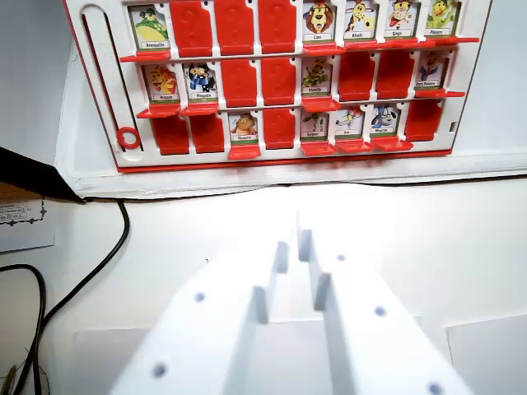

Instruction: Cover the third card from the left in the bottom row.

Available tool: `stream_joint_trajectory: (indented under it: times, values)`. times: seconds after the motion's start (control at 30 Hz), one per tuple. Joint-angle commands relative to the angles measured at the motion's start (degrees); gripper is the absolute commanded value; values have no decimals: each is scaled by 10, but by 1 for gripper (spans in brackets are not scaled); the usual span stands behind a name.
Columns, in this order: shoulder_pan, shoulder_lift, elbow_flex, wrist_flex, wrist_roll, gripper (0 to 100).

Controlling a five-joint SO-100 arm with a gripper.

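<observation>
A red and white flip-card game board (90, 99) lies across the top of the wrist view, with three rows of picture cards. In the bottom row, the two leftmost slots (188, 133) show plain red. The third card (244, 126) shows a brown cartoon animal, with its red flap (244, 152) lying toward me. Right of it come one red slot (278, 127), three picture cards (349, 122) and another red slot (422, 119). My white gripper (293, 247) is low in the centre, well short of the board. Its fingertips (282, 257) almost touch and hold nothing.
A black cable (86, 276) curves down the left side over the white table. A printed paper (25, 222) and a dark object (33, 174) sit at the left edge. A red ring (128, 137) marks the board's left margin. White sheets (486, 346) lie at the bottom.
</observation>
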Motion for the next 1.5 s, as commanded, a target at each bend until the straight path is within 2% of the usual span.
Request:
stream_joint_trajectory:
  times: [0.0,0.17,0.33,0.53,1.03,1.13,1.23,1.33,1.47]
  values:
    - [2,13,-57,-14,3,0]
    - [1,24,-14,-42,10,0]
    - [2,30,72,-115,22,0]
    - [15,16,216,-287,36,0]
    - [-19,-113,467,-598,11,0]
    - [-20,-162,476,-639,29,0]
    - [-22,-224,432,-636,69,0]
    - [-31,-272,424,-686,46,0]
    - [-37,-323,406,-715,45,0]
